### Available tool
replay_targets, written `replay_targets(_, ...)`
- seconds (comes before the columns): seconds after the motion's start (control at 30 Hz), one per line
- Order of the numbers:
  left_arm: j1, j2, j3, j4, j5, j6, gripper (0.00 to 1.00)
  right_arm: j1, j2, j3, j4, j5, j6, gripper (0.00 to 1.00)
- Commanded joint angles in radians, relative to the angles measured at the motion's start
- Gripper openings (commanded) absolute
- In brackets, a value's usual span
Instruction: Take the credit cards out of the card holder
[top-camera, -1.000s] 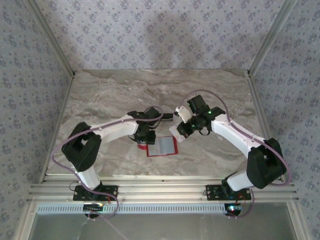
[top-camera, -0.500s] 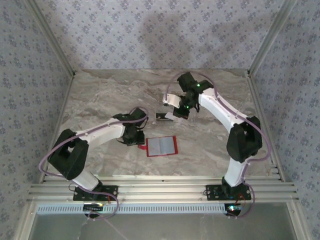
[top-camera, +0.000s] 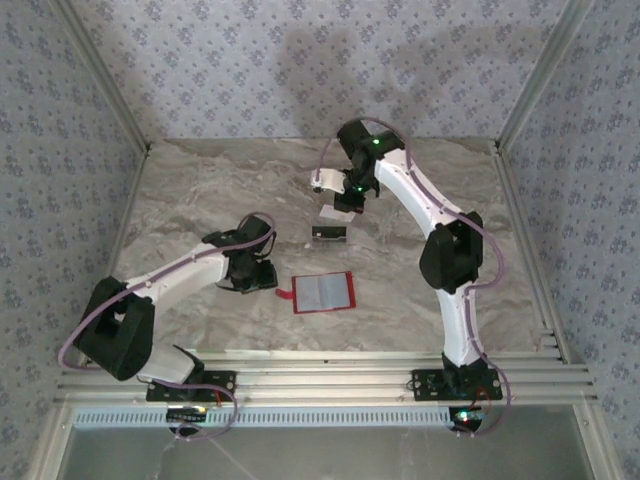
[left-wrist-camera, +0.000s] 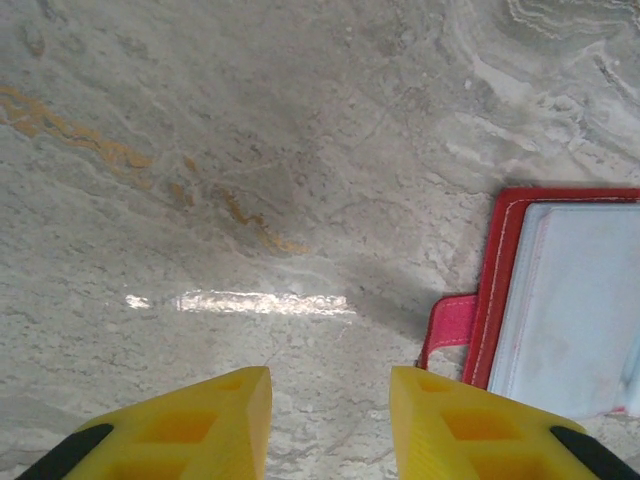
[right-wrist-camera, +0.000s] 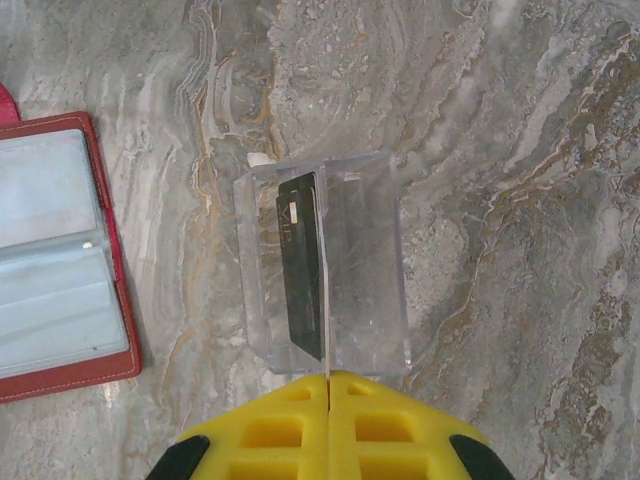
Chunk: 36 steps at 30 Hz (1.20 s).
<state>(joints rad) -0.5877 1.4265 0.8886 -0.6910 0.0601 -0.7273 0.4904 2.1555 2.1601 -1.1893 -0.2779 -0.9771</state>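
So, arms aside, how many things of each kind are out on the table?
Red card holder: 1
Clear plastic rectangle: 1
Dark-striped card stack: 1
Total: 3

No text, brand or number is legible on the card holder (top-camera: 323, 292) or credit cards (right-wrist-camera: 300, 265).

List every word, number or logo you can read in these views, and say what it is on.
No text is readable.
Dark card: it has a small pale patch near one end, too small to read.
Card holder: there is no lettering on its red edge or its clear pockets.
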Motion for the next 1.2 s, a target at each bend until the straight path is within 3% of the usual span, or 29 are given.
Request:
replay_targets(0.0, 0.008, -0.031, -0.01, -0.013, 0.014, -0.011, 0.37, -0.002, 0.049, 0.074, -0.082, 0.026, -0.105, 0.0)
replay_targets(0.3, 0.012, -0.049, -0.018, -0.025, 0.012, -0.015, 0.37, 0.009, 0.137, 0.177, -0.109, 0.043, -0.131, 0.0)
replay_targets(1.17, 0.016, -0.045, -0.033, -0.033, 0.012, -0.02, 0.38, 0.033, 0.235, 0.204, -0.068, 0.059, -0.201, 0.0)
